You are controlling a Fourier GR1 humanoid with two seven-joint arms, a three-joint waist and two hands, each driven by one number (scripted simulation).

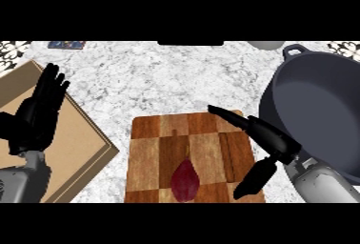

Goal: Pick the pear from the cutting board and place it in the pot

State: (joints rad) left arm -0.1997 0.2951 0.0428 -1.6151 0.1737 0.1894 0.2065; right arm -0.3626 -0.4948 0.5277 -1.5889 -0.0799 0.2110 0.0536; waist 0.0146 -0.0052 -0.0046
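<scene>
Pear [185, 181] not yet grasped: on board [151, 157] just left of right hand [276, 142], fingers straight, nothing held. Pot [313, 102] right of hand, unfilled. Left hand [38, 114] open, rested far left.

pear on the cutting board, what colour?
Dark red, almost maroon. The head view shows the pear lying on the cutting board.
</scene>
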